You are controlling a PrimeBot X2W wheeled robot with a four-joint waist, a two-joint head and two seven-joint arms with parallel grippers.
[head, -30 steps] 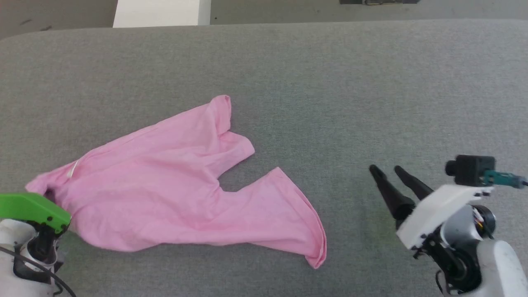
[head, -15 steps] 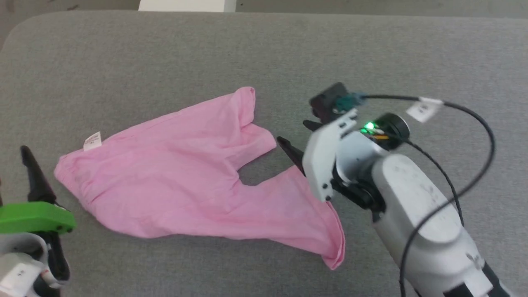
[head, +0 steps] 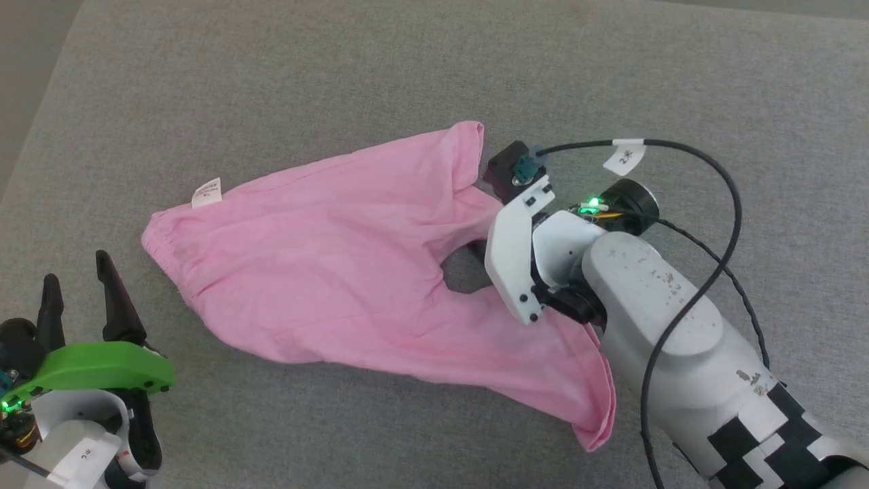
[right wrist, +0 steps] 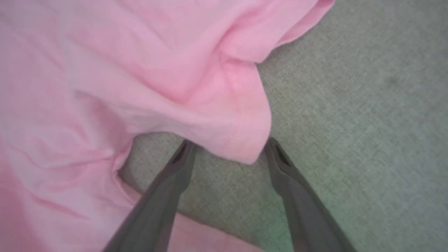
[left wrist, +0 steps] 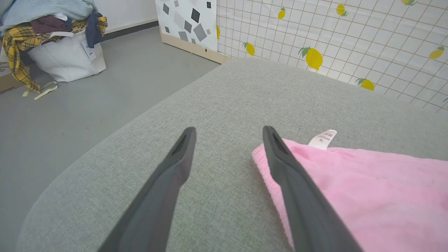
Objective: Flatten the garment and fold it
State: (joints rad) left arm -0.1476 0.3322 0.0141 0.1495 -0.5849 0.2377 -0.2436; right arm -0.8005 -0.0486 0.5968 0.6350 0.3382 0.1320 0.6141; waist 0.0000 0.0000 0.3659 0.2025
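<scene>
The pink garment point(head: 326, 265) lies spread on the grey table point(head: 271, 81), with its white label point(head: 207, 192) at the far left corner. My left gripper point(head: 80, 292) stands open at the lower left, just short of the gathered waist edge. In the left wrist view its open fingers point(left wrist: 229, 130) flank bare table, and the right finger overlaps the garment point(left wrist: 367, 189) near the label point(left wrist: 323, 138). My right arm point(head: 543, 251) reaches over the fork between the two legs. The right gripper point(right wrist: 229, 142) is open, with a folded leg corner of the garment point(right wrist: 238, 126) between its fingertips.
The table's rounded left edge point(head: 47, 122) runs close to the garment's waist. Beyond it, the left wrist view shows grey floor, a white bag heaped with clothes point(left wrist: 66, 52), a patterned board point(left wrist: 185, 21) and a lemon-print wall point(left wrist: 332, 35). A black cable point(head: 719, 197) loops over my right arm.
The head camera has shifted. My left gripper opened, let go of the waist corner and drew back. My right arm swung in from the right over the garment's leg fork.
</scene>
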